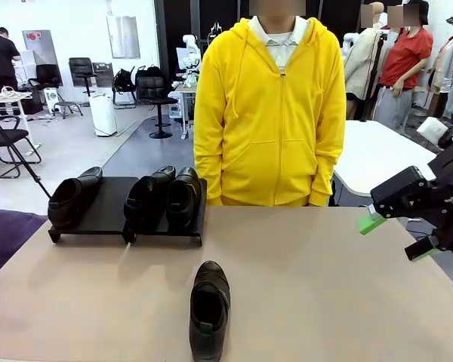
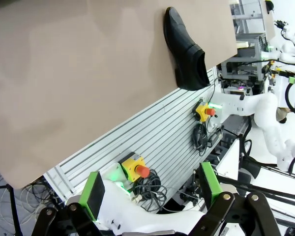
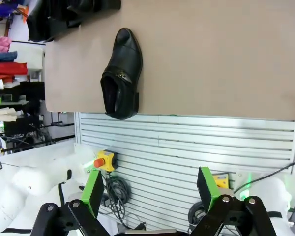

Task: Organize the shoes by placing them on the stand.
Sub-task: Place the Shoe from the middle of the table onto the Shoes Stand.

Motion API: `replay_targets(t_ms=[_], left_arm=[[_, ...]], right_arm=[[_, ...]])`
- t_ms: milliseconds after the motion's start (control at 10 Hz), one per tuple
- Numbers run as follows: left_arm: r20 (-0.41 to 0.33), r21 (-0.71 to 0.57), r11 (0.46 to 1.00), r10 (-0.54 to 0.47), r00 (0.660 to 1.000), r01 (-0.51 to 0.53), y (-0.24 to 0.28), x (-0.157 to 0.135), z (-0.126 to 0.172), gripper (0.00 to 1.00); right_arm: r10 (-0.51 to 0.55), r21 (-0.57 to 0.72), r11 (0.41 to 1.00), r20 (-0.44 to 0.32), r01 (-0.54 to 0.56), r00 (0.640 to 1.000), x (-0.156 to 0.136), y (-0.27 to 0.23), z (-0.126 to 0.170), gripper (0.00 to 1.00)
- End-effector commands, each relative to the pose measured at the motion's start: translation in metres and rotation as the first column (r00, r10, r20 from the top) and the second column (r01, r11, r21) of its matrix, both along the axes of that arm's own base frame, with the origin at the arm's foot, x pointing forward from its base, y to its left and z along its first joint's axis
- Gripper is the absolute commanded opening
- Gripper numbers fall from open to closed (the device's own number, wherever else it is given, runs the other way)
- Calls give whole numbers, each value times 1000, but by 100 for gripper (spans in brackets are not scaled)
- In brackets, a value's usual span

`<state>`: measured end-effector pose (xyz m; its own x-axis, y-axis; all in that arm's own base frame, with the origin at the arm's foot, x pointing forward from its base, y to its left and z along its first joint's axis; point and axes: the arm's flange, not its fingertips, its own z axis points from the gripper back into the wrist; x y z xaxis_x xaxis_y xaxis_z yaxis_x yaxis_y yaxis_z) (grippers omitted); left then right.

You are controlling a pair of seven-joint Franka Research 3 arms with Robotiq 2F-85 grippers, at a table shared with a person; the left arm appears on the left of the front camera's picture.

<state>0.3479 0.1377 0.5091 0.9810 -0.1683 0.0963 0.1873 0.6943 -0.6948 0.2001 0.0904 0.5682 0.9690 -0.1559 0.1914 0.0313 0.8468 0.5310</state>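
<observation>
Three black loafers stand on the low black stand (image 1: 106, 215) at the table's far left: one on its left end (image 1: 74, 197) and two side by side on its right end (image 1: 147, 197) (image 1: 183, 196). The fourth loafer (image 1: 210, 308) (image 2: 187, 49) (image 3: 122, 73) lies alone near the table's front edge, toe pointing away from me. My right gripper (image 1: 399, 237) (image 3: 151, 191) hangs open above the table's right edge, holding nothing. In the left wrist view my left gripper (image 2: 151, 189) is open and empty, off the table's front edge, far from the loafer.
A person in a yellow hoodie (image 1: 270, 113) stands close behind the far edge of the beige table (image 1: 325, 286). Below the table's front edge are a ribbed metal panel (image 3: 187, 147), yellow stop buttons (image 2: 134, 167) and cables. A purple cloth (image 1: 4, 234) lies at the left.
</observation>
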Motion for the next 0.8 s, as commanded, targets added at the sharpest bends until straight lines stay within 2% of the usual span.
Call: replay_targets(t_ms=[0,500,600,700], left_arm=[[4,5,1000,-14,1000,14,1,-3,0,100],[0,0,1000,0,1000,0,0,0,0,100],[-11,33,999,11,1000,-10,-58,7,3,100],[-116,110,993,46,992,-33,-124,17,-2,100]], right_arm=[[29,24,999,7,-29,1000,3,-3,1,100],[29,24,999,7,-29,1000,3,-3,1,100],[29,24,999,7,-29,1000,3,-3,1,100],[29,24,999,7,-29,1000,3,-3,1,100]])
